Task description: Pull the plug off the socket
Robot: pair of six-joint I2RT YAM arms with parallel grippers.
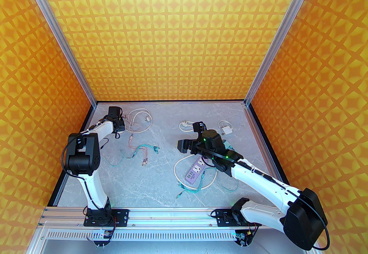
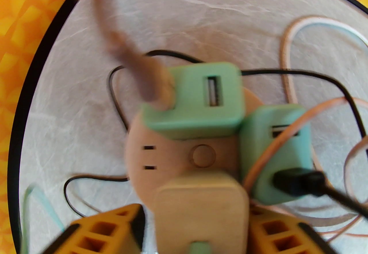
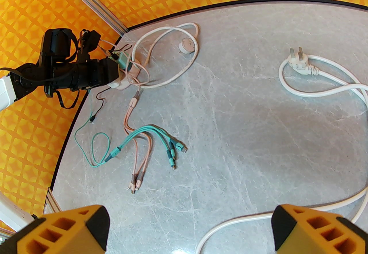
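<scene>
Cream square plastic plug (image 2: 201, 207) sits pushed into the near rim of a round beige socket hub (image 2: 166, 166), which lies in the far left corner of the grey marbled table (image 1: 161, 189). The left gripper (image 2: 195, 218) comes at it from above, so its yellow ribbed fingers (image 2: 100, 230) stand on either side of the plug, close to its flanks. The picture is blurred, and I cannot tell whether they already pinch it. The straddle makes sense: a hold on the two flat sides would allow a straight pull away from the hub.

The hub is the only holder here. Besides the cream plug it carries a mint-green USB charger cube (image 2: 198, 100) at its far side, with a pinkish-brown cable (image 2: 126, 51) in it. A second mint-green cube (image 2: 276, 146) on the right has a black connector (image 2: 299, 182) plugged in. One pair of slots (image 2: 148, 158) on its face is free. I see nothing holding the hub down, so I judge it may lift with the plug and drag the loose cables.

The right gripper (image 3: 189, 227) hangs with its claw spread wide and empty near a purple power strip (image 1: 195, 172), well apart from the hub, probably to keep out of the way
</scene>
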